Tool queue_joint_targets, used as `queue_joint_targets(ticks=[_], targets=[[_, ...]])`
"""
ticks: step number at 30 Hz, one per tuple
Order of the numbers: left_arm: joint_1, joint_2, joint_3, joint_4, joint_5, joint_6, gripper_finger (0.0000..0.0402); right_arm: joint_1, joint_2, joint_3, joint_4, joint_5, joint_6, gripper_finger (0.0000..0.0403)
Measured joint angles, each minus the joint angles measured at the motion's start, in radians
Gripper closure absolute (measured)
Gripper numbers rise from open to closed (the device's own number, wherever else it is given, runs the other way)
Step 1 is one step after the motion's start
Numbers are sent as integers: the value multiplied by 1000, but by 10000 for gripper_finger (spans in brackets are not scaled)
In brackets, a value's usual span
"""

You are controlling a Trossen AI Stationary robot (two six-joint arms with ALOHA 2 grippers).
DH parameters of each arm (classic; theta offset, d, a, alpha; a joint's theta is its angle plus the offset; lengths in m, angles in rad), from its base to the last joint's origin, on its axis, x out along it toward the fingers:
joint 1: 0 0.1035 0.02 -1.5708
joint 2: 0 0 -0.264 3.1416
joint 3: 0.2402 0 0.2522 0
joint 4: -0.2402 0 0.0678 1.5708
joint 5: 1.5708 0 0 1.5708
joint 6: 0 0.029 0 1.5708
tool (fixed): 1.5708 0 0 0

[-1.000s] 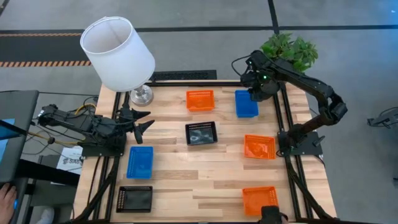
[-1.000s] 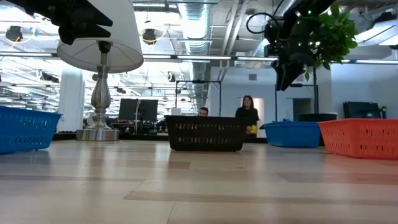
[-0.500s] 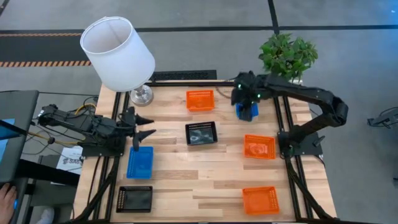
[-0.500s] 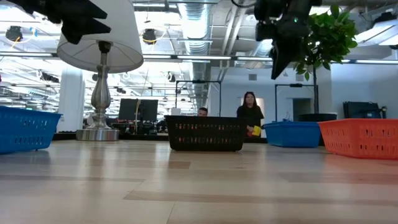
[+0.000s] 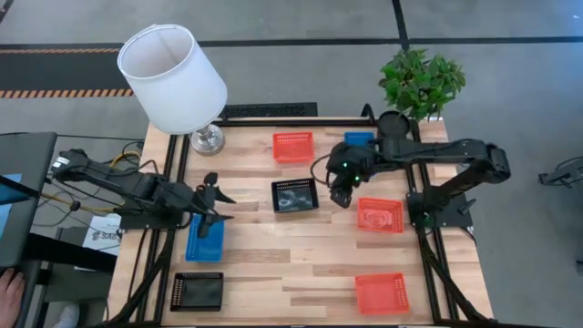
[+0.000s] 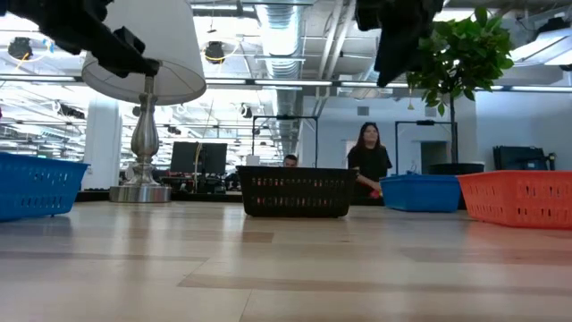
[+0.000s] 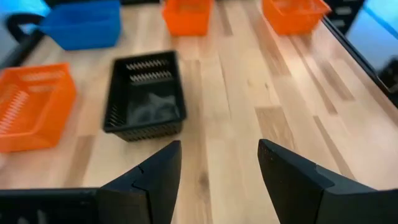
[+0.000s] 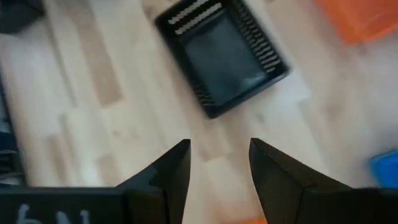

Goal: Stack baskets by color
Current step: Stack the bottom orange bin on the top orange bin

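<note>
Seven baskets show on the wooden table: a black one (image 5: 294, 195) in the middle, another black (image 5: 197, 291) near left, a blue one (image 5: 204, 239) at the left, a blue one (image 5: 360, 138) far right partly under my right arm, and three red-orange ones (image 5: 292, 146) (image 5: 379, 215) (image 5: 381, 292). My right gripper (image 5: 338, 186) hangs open and empty just right of the middle black basket (image 8: 222, 56). My left gripper (image 5: 217, 197) is open and empty above the left blue basket's far end, facing the middle black basket (image 7: 144, 96).
A white-shaded lamp (image 5: 173, 77) stands at the far left corner. A potted plant (image 5: 421, 80) is at the far right corner. Bare wood lies between the baskets in the table's near middle. A person (image 6: 368, 161) walks in the room behind.
My right gripper has swung from above the far right blue basket toward the table's middle, ending beside the black basket, and has rolled about its own axis. My left gripper has moved toward the table's near side and sunk a little, rolling too. No basket has moved.
</note>
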Motion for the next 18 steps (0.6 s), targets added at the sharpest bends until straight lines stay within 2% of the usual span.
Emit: queue_joint_targets(ticks=[4, 9, 18], targets=[[0, 41, 0, -1, 32, 4, 200, 100, 0, 0, -42, -1, 210, 222], [0, 73, 0, 2, 49, 3, 200, 284, 0, 0, -93, 14, 422, 218], [0, 95, 0, 50, 53, 2, 200, 644, 1, -11, -94, 25, 512, 224]])
